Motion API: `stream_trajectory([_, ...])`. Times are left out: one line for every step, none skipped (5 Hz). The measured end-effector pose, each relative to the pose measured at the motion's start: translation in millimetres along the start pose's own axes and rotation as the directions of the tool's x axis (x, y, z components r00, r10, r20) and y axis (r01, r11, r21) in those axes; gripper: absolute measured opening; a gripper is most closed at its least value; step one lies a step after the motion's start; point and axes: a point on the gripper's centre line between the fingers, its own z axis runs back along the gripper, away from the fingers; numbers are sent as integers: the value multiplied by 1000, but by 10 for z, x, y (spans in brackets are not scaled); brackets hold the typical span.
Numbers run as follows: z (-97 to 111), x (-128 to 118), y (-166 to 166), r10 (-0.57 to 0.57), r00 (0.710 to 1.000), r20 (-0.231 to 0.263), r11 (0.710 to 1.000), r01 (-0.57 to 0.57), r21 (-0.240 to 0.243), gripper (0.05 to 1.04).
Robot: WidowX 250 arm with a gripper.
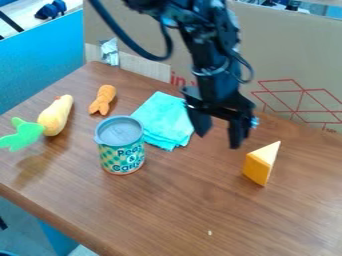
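"What's lying nearest on the worktop [180,205]?"

"A pale speck [210,232]. Farther back, a cheese wedge [256,169] is standing at the right, and a can [121,152] is standing upright at the left."

"Any writing?"

"Dark lettering [127,160] is running around the can's patterned label."

"And the tool [219,139]?"

"It's hanging between cloth and wedge, its fingers spreading well apart and gripping nothing."

"Is anything blocking the cloth [163,119]?"

"The can is standing in front, hiding its near left corner. A yellow vegetable [57,116] with a green top [24,135] is lying farther left."

"Behind those?"

"A small orange carrot [103,100] is lying beyond the can. Cardboard [294,60] is rising along the back, bearing red print [302,91], with silvery foil [109,52] sticking up at its left."
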Motion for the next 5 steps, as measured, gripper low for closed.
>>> stream_trajectory([-213,123,-237,-58,998,-26,998,58,-18,1001])
stream_trajectory([-375,163,-409,-101,994,-52,995,100,-30,1001])
stream_trajectory([-398,218,-493,-117,992,-47,993,116,-20,1001])
stream_trajectory([-508,259,-468,-119,990,-73,993,120,9,1002])
stream_trajectory([-681,318,-386,-87,989,-116,994,93,50,1001])
